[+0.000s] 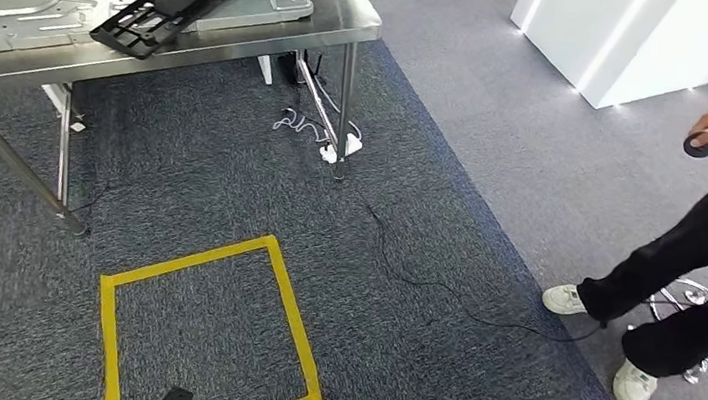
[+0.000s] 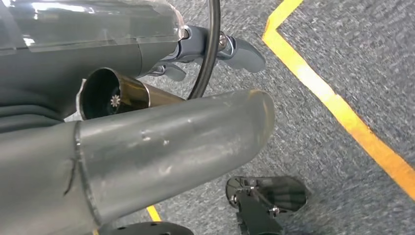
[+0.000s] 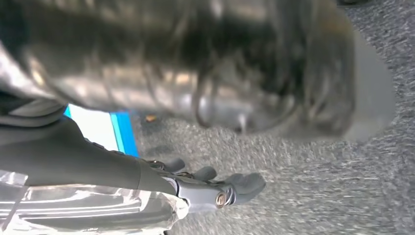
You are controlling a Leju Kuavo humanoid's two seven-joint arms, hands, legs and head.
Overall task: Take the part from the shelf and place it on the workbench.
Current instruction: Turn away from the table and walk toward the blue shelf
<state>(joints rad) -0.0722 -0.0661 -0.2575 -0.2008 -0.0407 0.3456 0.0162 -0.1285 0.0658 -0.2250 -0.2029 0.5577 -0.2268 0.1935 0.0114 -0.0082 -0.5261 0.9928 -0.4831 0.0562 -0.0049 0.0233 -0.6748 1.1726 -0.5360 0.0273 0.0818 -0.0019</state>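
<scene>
The black part [image 1: 173,0] lies tilted across a grey metal panel [image 1: 40,3] on the steel bench [image 1: 345,20], touched by no hand. The left hand [image 2: 205,54] hangs above the carpet beside the yellow tape square [image 1: 291,319], fingers apart and holding nothing; the right hand [image 3: 215,188] likewise hangs loosely spread and empty. A person [image 1: 695,259] stands on the right holding a small dark disc [image 1: 701,146].

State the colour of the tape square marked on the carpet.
Yellow; the tape square shows best in the head view.
</scene>
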